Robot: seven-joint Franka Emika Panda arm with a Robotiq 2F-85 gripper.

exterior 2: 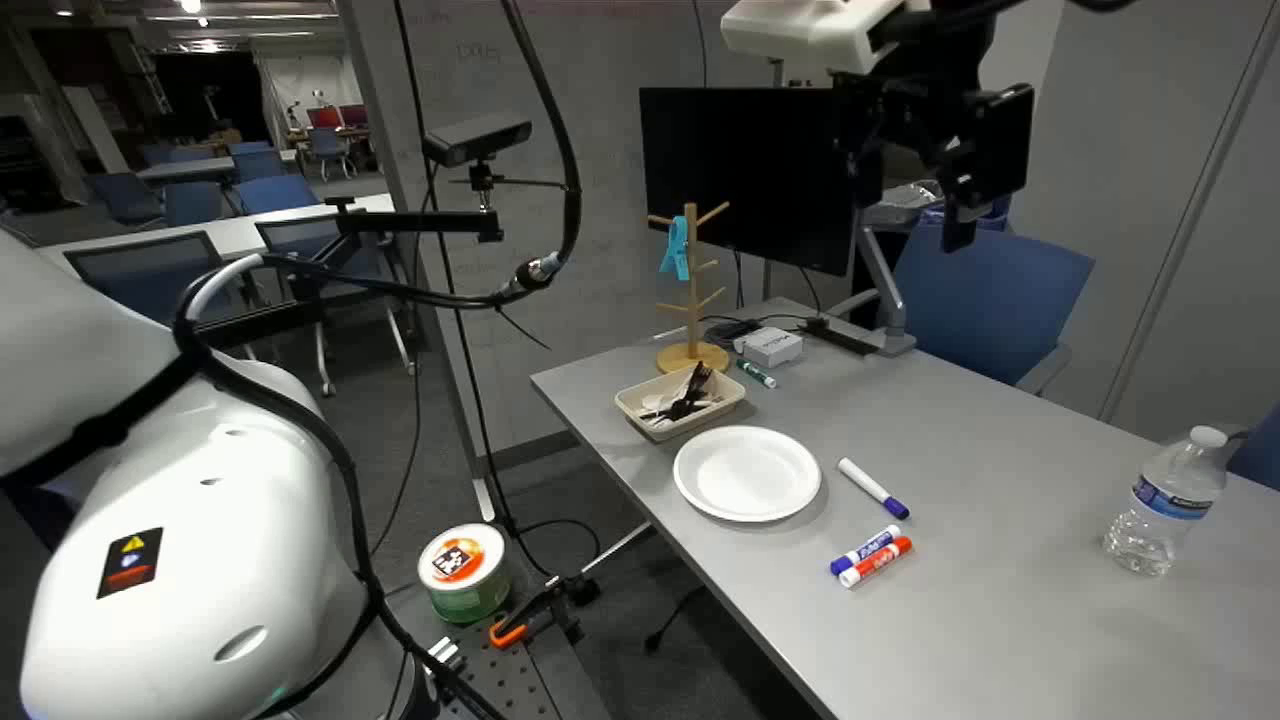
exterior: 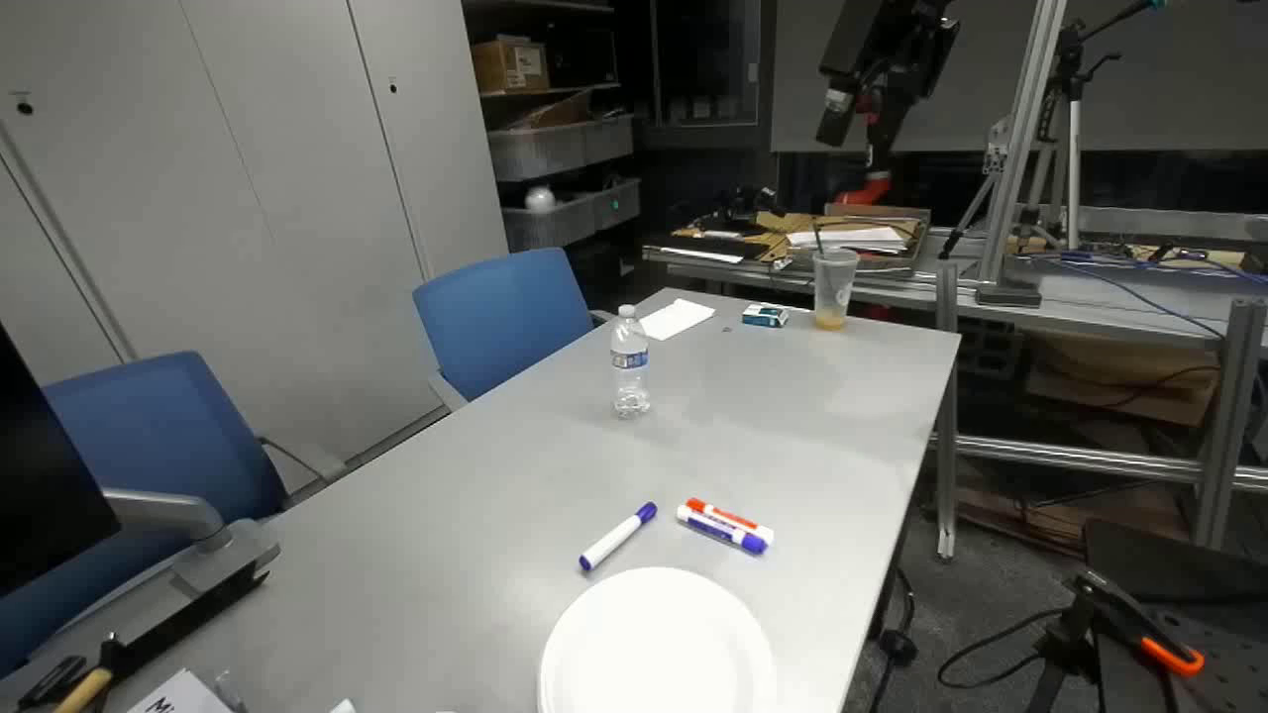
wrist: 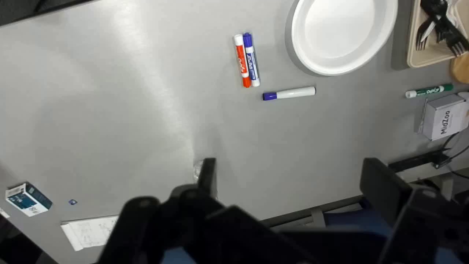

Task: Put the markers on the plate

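Robotics lab, furnished partly like an office. Lab evidence: white robot arm, bracket-mounted camera and, in an exterior view, a black-and-red robot arm, tripod and metal-framed bench. Office evidence: blue chairs along the tabletop, which carries a monitor.

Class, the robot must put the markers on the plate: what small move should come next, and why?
I'd probably lower the open gripper toward the white marker: it lies apart near the plate, likely easier to grip than the red marker and blue marker lying side by side.
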